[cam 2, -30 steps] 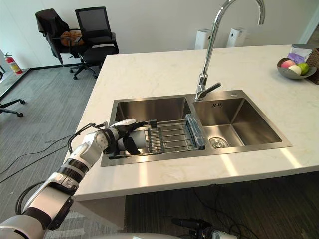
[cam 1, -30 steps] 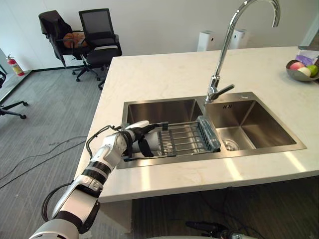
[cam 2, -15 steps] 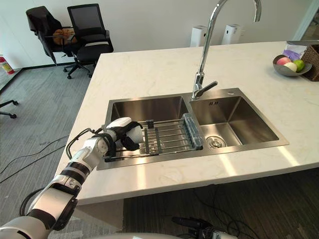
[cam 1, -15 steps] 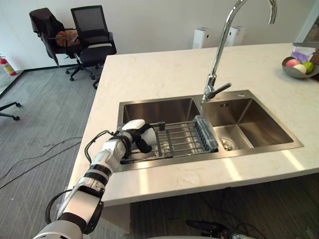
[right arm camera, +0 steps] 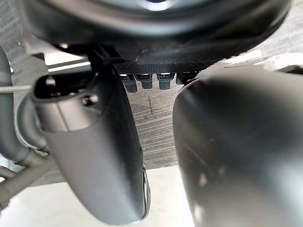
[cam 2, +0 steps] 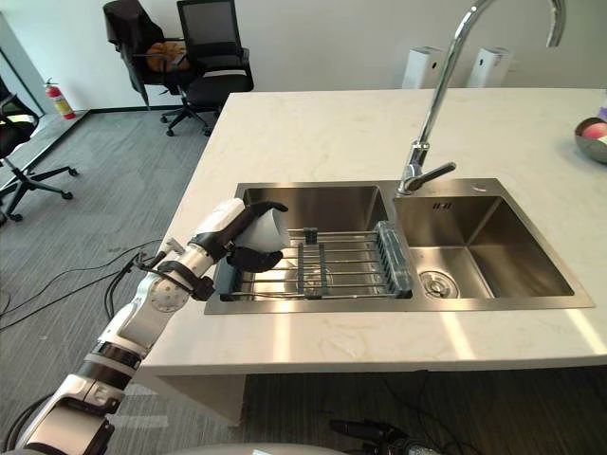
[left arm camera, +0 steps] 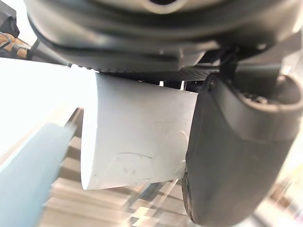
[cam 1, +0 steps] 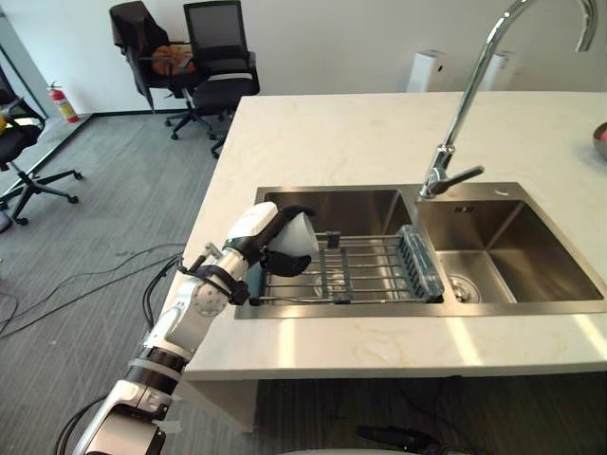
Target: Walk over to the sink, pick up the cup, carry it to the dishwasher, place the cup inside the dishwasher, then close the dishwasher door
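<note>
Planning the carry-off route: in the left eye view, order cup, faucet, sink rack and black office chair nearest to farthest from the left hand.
1. cup, gripped in the left hand itself.
2. sink rack, across the basin just right of the hand.
3. faucet, farther right, behind the basins.
4. black office chair, far back on the floor.

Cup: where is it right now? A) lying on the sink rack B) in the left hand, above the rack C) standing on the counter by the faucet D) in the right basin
B: the left hand has its fingers and thumb curled round the white cup, held above the wire rack over the sink's left basin.
</note>
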Robot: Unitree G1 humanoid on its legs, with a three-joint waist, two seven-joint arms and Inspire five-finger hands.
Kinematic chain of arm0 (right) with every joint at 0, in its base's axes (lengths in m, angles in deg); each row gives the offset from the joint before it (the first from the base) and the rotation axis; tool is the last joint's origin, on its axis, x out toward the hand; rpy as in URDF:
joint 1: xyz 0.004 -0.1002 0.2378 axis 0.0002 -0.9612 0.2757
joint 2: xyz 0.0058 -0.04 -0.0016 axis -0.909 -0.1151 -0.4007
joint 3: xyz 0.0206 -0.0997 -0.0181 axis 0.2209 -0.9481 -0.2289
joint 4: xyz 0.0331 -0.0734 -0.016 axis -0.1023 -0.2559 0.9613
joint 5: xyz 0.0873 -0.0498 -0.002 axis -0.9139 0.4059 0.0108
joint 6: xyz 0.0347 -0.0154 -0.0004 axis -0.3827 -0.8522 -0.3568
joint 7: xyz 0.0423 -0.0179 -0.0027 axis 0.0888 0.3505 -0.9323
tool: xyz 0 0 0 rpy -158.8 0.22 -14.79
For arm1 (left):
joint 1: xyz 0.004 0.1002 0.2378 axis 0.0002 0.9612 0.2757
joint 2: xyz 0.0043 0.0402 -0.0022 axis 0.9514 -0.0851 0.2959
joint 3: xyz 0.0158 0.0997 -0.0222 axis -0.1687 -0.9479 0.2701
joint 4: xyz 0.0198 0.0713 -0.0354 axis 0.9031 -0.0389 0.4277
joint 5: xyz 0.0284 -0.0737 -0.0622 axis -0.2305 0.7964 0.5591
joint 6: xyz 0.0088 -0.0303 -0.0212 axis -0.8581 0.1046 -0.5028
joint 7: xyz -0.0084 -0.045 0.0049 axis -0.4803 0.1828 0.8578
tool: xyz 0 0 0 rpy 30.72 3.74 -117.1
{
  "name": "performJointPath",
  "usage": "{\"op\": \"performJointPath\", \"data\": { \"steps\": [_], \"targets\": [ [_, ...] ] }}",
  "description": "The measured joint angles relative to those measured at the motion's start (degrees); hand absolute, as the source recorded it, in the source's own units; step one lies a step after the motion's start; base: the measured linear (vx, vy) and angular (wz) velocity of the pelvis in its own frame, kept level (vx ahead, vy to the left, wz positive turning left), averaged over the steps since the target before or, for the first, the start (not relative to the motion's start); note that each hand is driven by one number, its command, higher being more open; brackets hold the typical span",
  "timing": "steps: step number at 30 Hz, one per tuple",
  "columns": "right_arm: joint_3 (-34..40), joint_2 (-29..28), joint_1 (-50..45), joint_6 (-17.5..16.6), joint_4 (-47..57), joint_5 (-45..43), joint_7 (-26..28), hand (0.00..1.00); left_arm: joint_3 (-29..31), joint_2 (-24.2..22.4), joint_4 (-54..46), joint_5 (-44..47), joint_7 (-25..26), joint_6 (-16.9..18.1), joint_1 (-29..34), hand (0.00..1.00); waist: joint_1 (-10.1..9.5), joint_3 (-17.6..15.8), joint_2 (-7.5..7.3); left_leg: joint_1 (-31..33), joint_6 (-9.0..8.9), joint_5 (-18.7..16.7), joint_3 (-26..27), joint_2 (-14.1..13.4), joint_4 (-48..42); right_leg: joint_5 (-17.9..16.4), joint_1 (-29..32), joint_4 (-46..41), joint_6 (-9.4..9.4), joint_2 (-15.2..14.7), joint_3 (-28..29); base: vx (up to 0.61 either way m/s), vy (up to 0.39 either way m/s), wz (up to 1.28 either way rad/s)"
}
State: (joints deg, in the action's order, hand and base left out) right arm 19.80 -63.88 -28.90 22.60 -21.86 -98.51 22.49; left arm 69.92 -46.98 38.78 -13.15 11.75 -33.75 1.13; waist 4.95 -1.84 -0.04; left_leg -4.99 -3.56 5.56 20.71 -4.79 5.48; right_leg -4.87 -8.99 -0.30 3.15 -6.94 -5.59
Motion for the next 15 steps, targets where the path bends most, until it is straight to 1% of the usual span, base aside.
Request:
{"op": "performJointPath", "data": {
  "steps": [1, 3, 6, 7, 11, 15],
  "targets": [
    [-0.3, 0.1, 0.0, 0.2, -0.1, 0.0, -0.1, 1.0, 0.8, -0.1, -2.5, 4.0, -0.2, 0.3, 1.0, 0.0, -0.8, 0.0, 0.04, 0.0, -0.04, 0.1, -0.3, 0.0, 0.0, -0.3, 0.0, -0.3, -0.13, 0.0, -0.3, -0.02, -0.032, 0.23],
    [-0.4, 0.2, 0.2, 0.6, -0.1, 0.0, -0.1, 1.0, 2.5, -0.8, -5.4, 8.9, -0.5, 0.5, 2.6, 0.0, -1.19, -0.2, -0.01, 0.1, -0.04, 0.2, -0.8, 0.0, 0.0, -0.6, -0.2, -0.4, -0.26, 0.0, -0.8, -0.04, -0.03, 0.14],
    [-0.4, 0.3, 0.1, 0.8, -0.1, -0.5, -0.4, 1.0, 5.5, -3.7, -9.2, 17.5, -0.9, 1.3, 5.8, 0.0, -1.97, -0.3, -0.13, 0.1, -0.01, 0.3, -1.3, 0.0, 0.0, -1.0, -0.4, -0.7, -0.35, 0.0, -1.4, -0.03, -0.022, 0.1],
    [-0.4, 0.3, -0.3, 0.9, -0.2, -1.1, -0.7, 1.0, 6.6, -5.3, -10.2, 23.8, -1.7, 1.7, 7.0, 0.0, -2.4, -0.3, -0.17, 0.4, 0.02, 0.4, -1.5, 0.0, 0.0, -1.0, -0.2, -0.8, -0.33, 0.0, -1.4, -0.02, -0.01, 0.05],
    [-0.2, 0.4, -0.4, 1.0, -0.3, -2.7, -1.0, 1.0, 9.8, -9.8, -16.1, 37.6, -3.4, 1.8, 10.1, 0.0, -2.65, -0.2, -0.31, 1.4, 0.09, 0.8, -2.5, 0.0, 0.0, -0.9, 0.3, -0.8, -0.23, 0.0, -2.1, 0.01, -0.013, 0.12],
    [-0.2, 0.5, 0.2, 2.1, -1.0, -2.7, -1.3, 1.0, 11.4, -11.8, -22.0, 45.6, -3.9, 3.5, 11.3, 0.0, -2.97, -0.1, -0.25, 1.6, -0.09, 1.4, -2.9, -0.5, 0.0, -0.8, 0.3, -1.0, -0.42, 0.6, -2.3, -0.02, -0.029, 0.05]
  ]
}}
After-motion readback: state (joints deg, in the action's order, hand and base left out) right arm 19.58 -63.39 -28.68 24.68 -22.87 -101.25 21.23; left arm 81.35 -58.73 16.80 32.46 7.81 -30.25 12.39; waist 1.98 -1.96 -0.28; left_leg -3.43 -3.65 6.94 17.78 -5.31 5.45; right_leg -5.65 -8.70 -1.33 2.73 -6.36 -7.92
